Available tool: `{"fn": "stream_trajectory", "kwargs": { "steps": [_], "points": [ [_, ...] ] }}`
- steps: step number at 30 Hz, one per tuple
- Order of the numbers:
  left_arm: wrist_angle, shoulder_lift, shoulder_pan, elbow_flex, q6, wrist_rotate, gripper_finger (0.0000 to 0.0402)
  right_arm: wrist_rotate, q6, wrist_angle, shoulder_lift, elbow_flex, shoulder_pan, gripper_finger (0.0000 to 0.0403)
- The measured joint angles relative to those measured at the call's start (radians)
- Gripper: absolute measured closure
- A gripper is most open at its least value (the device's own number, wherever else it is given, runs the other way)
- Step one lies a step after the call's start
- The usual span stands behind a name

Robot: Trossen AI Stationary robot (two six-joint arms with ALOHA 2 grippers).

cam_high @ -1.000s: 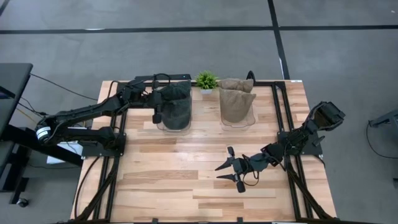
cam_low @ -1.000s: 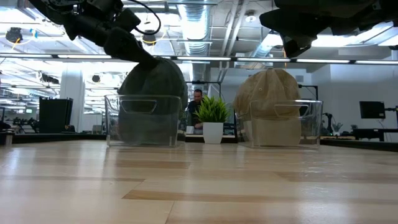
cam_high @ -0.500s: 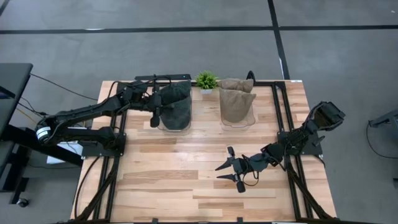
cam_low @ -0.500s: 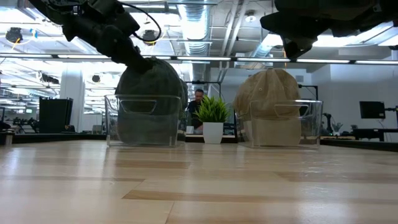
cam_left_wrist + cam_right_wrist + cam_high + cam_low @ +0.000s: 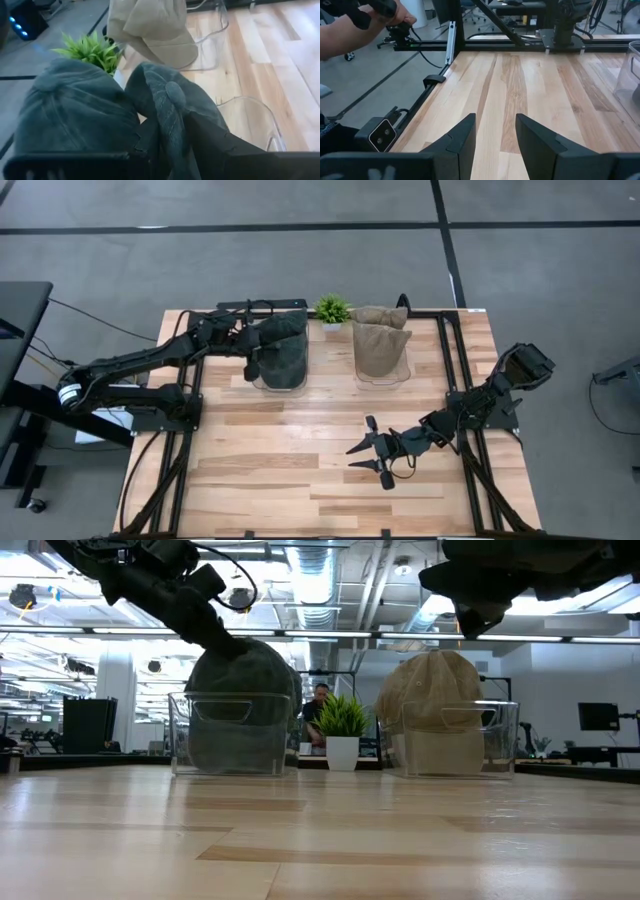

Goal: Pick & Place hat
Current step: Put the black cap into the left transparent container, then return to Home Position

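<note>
We see a dark green hat (image 5: 281, 352) sitting on a clear stand (image 5: 262, 383) near the back of the wooden table (image 5: 300, 460), on the left side. The left gripper (image 5: 251, 364) is right at this hat, on its left edge. In the left wrist view its two dark fingers (image 5: 210, 142) pinch a fold of the hat (image 5: 170, 110) between them, so the jaws are narrow and holding the hat's cloth. From the low view we see the hat (image 5: 240, 670) round on top and poking up out of its stand (image 5: 232, 735), with the left arm coming down to it from above. Just beside it stands a small green plant (image 5: 332, 309) in a white pot. On the other side of the plant sits a tan hat (image 5: 381, 340) on a second clear stand (image 5: 385, 378). The right gripper (image 5: 358, 457) waits well apart from both hats, well above the front part of the table. Its fingers (image 5: 457, 142) stand spread with bare wood showing between them, and they hold nothing. In the right wrist view we also see a person's arm (image 5: 345, 27) beyond the table's edge.
</note>
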Motion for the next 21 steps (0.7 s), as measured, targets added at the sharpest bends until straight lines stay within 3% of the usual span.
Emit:
{"fn": "stream_trajectory", "kwargs": {
  "steps": [21],
  "points": [
    [-0.044,-0.229,-0.003,0.000,-0.033,-0.011,0.0304,0.000,0.001,-0.001,0.000,0.000,0.003,0.0274]
  ]
}}
